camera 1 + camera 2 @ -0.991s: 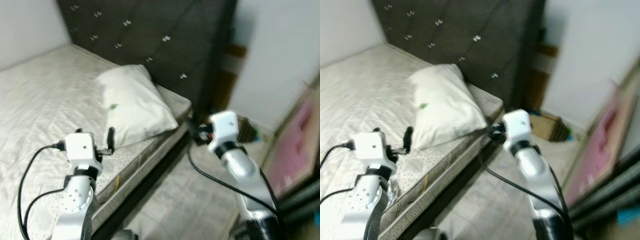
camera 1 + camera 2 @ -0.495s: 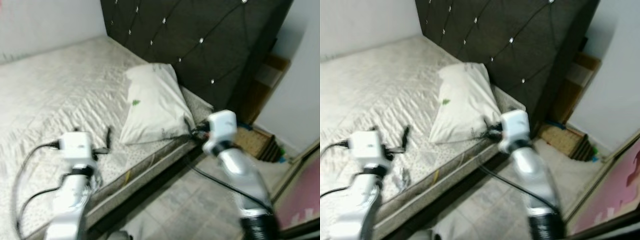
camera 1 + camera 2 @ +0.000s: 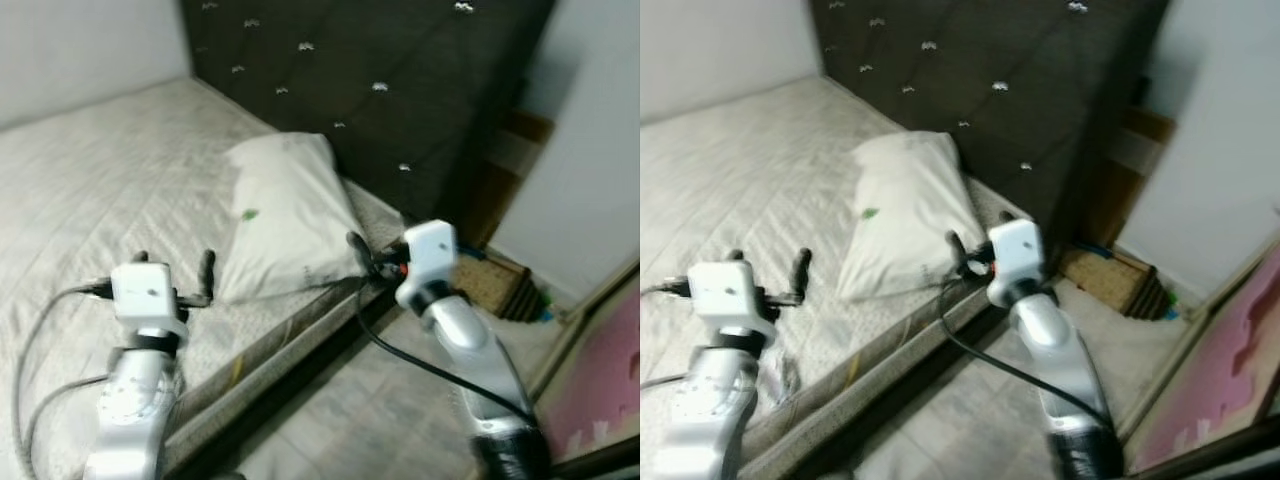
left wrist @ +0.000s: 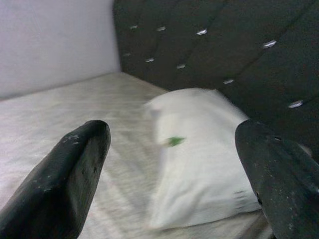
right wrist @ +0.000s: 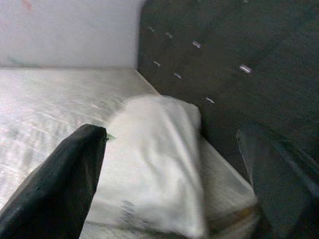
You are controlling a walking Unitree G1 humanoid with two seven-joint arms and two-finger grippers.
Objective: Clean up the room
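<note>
You are at the approach step of tidying the bed, as I judge it; nothing is held yet and the pillow point(image 3: 285, 220) looks like the thing to handle.

On your left, the left gripper point(image 3: 175, 275) hovers over the mattress point(image 3: 90, 170), near the pillow's lower edge but apart from it; its two fingers stand spread wide with nothing between them, and its wrist view looks straight at the pillow through the gap.

In the middle lies the white pillow, on the mattress close to the bed's side edge, with its far end just against the dark tufted headboard point(image 3: 380, 80); its long axis runs from the headboard toward the side edge where you stand, so one short end points at the headboard and the other short end points toward the grippers; it lies slightly slanted to the headboard, not square with it; a small green mark point(image 3: 247, 213) shows on its top face.

On your right, the right gripper point(image 3: 362, 252) is just beside the pillow's near corner at the bed edge; its fingers also stand apart and empty; whether a tip touches the cloth I cannot tell, because of the blur.

The next move calls for closing on the near short end, one gripper at each corner; the soft cloth may slip, I think.
</note>
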